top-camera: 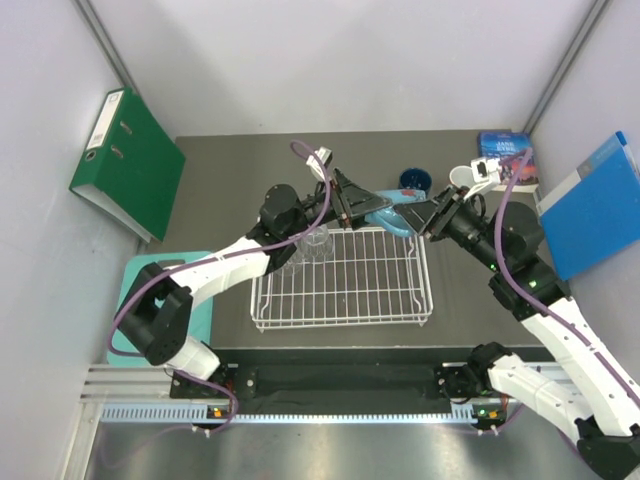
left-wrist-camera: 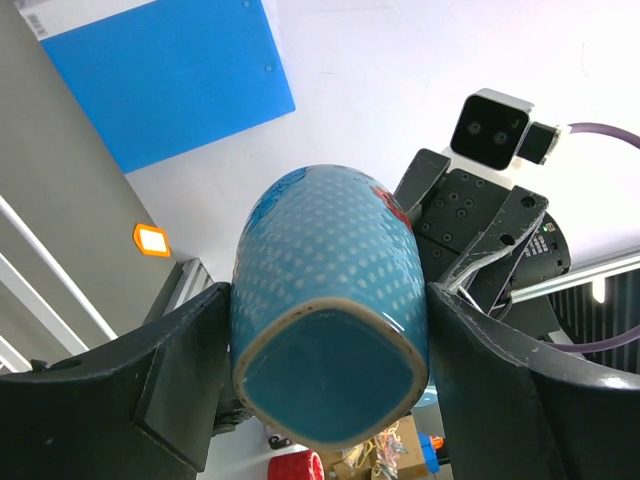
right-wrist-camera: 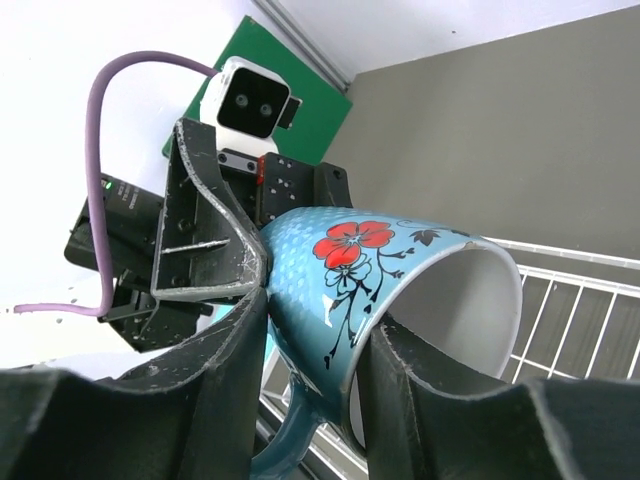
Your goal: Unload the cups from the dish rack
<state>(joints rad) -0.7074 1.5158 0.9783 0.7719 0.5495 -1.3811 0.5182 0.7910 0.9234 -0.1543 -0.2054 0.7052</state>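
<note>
**Two arms, one light blue mug (top-camera: 392, 212)**

Both arms reach over the rack's (top-camera: 340, 322) far edge. Below lies a dark grey table (top-camera: 220, 170), white walls all round, a green binder (top-camera: 130, 165) left, a blue binder (top-camera: 600, 205) right. The left gripper (left-wrist-camera: 330, 370) clamps the light blue mug by its base end. The right gripper (right-wrist-camera: 320, 340) pinches the rim wall, one finger inside. Only the right wrist catches the whole red flower (right-wrist-camera: 352, 243); only the left wrist shows the glazed underside (left-wrist-camera: 325, 385).

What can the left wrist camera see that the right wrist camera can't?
Only left wrist: the base of the light blue mug, a blue binder. Only right wrist: the mug's whole red flower and white inside, the dish rack, a green binder. Both: that mug, gripped by the left gripper and right gripper.
</note>
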